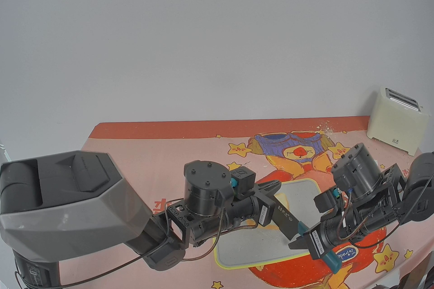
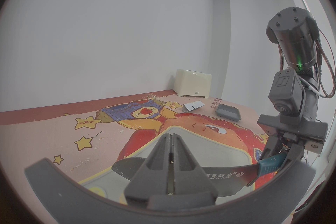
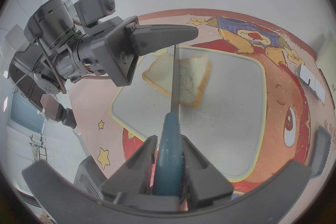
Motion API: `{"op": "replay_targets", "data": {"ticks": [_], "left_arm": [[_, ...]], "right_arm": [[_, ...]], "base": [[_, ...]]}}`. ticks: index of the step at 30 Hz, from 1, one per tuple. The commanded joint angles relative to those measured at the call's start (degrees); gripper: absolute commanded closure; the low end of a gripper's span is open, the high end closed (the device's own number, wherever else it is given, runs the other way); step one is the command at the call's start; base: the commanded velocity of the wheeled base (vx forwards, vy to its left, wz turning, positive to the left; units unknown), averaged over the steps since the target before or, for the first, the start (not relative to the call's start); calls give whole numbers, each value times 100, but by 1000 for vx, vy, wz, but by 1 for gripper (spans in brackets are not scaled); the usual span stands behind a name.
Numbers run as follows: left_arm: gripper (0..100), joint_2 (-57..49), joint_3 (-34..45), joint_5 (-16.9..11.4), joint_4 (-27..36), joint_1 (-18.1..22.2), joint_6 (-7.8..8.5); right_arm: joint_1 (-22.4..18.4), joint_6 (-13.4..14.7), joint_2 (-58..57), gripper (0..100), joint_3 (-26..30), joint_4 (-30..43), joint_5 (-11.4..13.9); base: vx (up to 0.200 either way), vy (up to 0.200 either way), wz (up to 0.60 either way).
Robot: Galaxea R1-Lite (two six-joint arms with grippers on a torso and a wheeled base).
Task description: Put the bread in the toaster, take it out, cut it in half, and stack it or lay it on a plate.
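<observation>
A slice of white bread (image 3: pixel 190 76) lies flat on the grey, yellow-rimmed cutting board (image 3: pixel 227 112). My right gripper (image 3: pixel 168 144) is shut on the teal handle of a knife (image 3: pixel 175 84), whose blade runs across the middle of the slice. My left gripper (image 3: pixel 161 34) is shut with nothing in it and hovers just over the bread's far side, next to the blade. In the head view the knife (image 1: pixel 287 222) slants between the left gripper (image 1: pixel 276 187) and the right gripper (image 1: pixel 313 242) above the board (image 1: pixel 253 249); the left arm hides the bread there. The cream toaster (image 1: pixel 398 120) stands at the back right.
A dark grey tray-like plate (image 2: pixel 228 111) and a small white object (image 2: pixel 193 105) lie on the cartoon-printed mat between the board and the toaster (image 2: pixel 193 83). The mat's left half (image 1: pixel 135 168) is bare. A plain wall rises behind the table.
</observation>
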Motion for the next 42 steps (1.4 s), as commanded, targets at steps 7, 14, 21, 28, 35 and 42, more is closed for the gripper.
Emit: {"op": "replay_targets", "data": {"ticks": [7,14,21,28,35,42], "left_arm": [[100,49,23,1,-28,10,-2],[100,49,102,1,-19,10,-2],[100,67,137,1,-28,19,-2],[100,67,137,1,-37,19,-2],[100,32,119,1,-37,10,-2],[100,-56,119,-8,-45,10,-2]], "right_arm": [[-5,1,-23,100,-56,2,-3],[-5,1,-41,100,-214,2,-3],[-5,1,-32,100,-408,11,-3],[-5,1,3,100,-381,37,-12],[4,-16,38,100,-205,37,-12],[21,-16,47,100,-91,28,-12]], "base": [[0,0,0],[0,0,0],[0,0,0],[0,0,0],[0,0,0],[0,0,0]]}}
